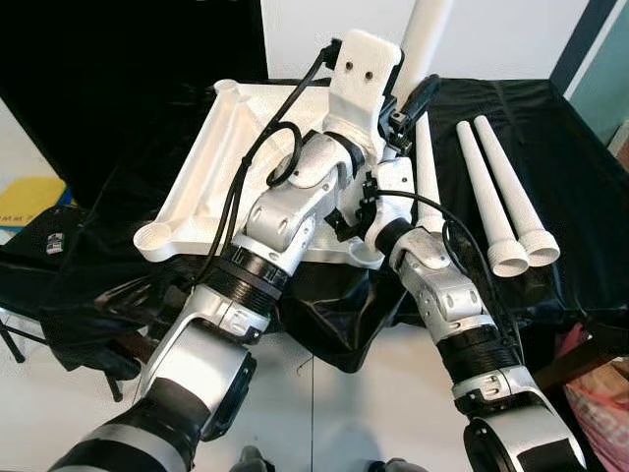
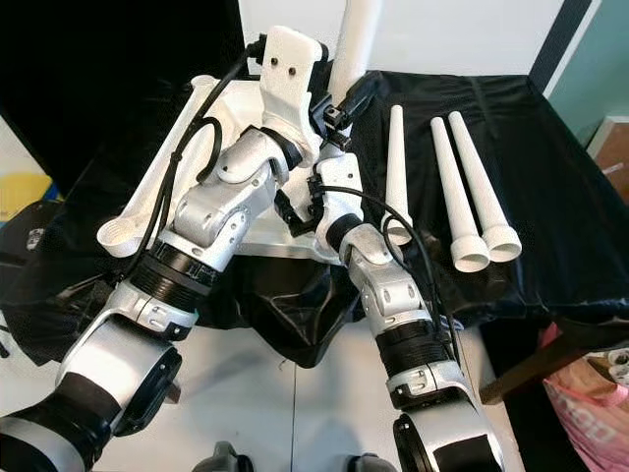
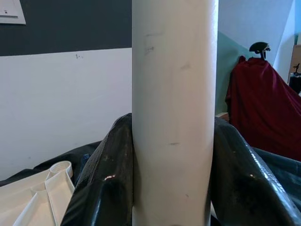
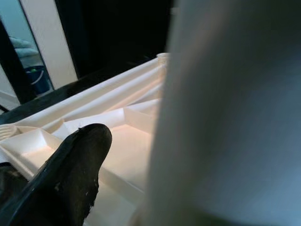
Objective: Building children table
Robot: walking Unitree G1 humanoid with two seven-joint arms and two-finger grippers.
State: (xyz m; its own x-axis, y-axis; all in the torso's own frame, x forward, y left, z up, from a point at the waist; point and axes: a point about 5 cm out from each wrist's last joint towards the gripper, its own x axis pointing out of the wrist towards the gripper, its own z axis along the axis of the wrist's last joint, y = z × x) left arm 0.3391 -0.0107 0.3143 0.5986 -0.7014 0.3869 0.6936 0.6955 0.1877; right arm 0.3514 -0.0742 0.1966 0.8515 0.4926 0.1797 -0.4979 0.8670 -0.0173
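A white tabletop (image 1: 211,157) lies upside down on a table under a black cloth (image 1: 580,197). At its near right corner a white table leg (image 1: 428,29) stands upright. My left gripper (image 3: 174,155) is shut on this leg (image 3: 174,94), one black finger pressed on each side. My right gripper (image 1: 411,103) sits lower against the same leg (image 4: 225,117) and is open. Its one visible finger (image 4: 75,179) stands apart from the leg, with the tabletop (image 4: 117,141) showing in the gap.
Three more white legs (image 1: 428,172) (image 1: 482,187) (image 1: 516,187) lie side by side on the cloth to the right of the tabletop. A pink bag (image 1: 600,403) and a wooden piece (image 2: 531,359) sit low at the right. A red draped shape (image 3: 263,108) stands behind.
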